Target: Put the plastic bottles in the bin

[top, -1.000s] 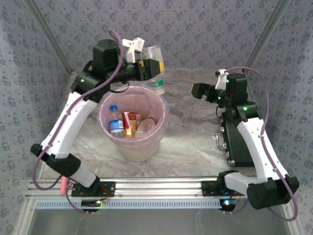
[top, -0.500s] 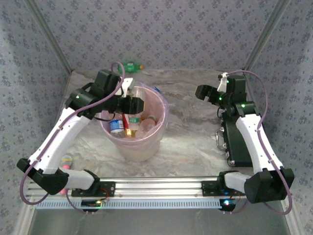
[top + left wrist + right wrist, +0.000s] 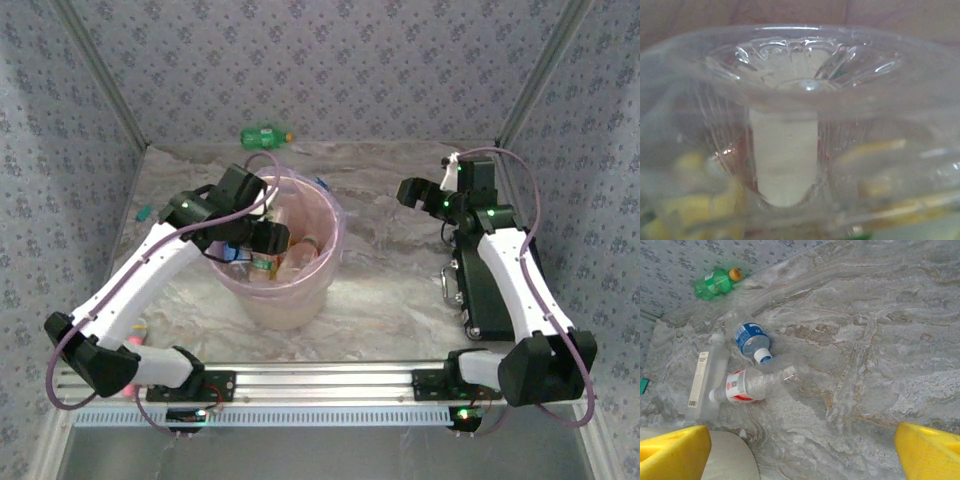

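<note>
Inside the bin [image 3: 290, 305], the left end effector [image 3: 270, 238] is grasping a clear bottle [image 3: 800, 100] over other bottles [image 3: 300, 262]. Right of the bin, the right end effector [image 3: 410, 190] hangs released. Just behind the bin on the bench [image 3: 880, 350] lie a red-labelled bottle [image 3: 747, 386], a flat clear bottle [image 3: 707, 382] and a blue-labelled bottle [image 3: 752, 340]. Farthest back is a green bottle [image 3: 715, 284].

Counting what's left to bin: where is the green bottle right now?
Top view: the green bottle lies on its side at the far edge of the table, left of centre, against the back wall beyond the bin.
</note>
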Motion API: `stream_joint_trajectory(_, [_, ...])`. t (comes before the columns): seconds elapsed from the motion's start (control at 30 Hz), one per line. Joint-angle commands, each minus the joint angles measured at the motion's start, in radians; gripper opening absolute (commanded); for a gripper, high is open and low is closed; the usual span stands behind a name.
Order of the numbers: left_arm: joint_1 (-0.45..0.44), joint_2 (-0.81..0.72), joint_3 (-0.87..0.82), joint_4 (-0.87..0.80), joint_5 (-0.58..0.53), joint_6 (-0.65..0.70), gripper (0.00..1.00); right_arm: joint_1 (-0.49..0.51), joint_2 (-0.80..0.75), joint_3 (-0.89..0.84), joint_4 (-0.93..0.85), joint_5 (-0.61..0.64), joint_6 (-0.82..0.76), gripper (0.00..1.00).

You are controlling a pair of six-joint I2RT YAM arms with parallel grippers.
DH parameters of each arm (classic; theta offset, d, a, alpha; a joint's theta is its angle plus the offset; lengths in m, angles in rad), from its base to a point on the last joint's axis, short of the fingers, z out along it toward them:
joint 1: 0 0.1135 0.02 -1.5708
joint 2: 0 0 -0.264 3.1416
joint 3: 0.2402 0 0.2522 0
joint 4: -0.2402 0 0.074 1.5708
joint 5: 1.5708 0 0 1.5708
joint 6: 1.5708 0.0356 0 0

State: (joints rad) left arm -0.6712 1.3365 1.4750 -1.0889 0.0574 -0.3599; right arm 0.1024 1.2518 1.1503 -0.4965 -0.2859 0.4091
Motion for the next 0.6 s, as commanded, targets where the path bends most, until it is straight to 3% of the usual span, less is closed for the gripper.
stream_joint_trajectory(0.0, [-0.019,0.022,-0.042,-0.021,-0.045,0.010,0.00,0.000,0.017,-0.019,0.000,0.025,0.046,0.96])
stream_joint_trajectory(0.27, [-0.047,0.074,-0.119,0.039,-0.038,0.011,0.03,0.004,0.049,-0.135,0.105,0.036,0.308,0.99])
stream_joint_trajectory(0.43, [-0.047,0.064,-0.143,0.085,-0.018,0.012,0.45,0.038,0.055,-0.207,0.170,0.091,0.413,1.00])
stream_joint_trajectory(0.57, [-0.047,0.054,-0.134,0.085,-0.008,0.012,0.63,0.093,0.055,-0.236,0.193,0.183,0.473,1.00])
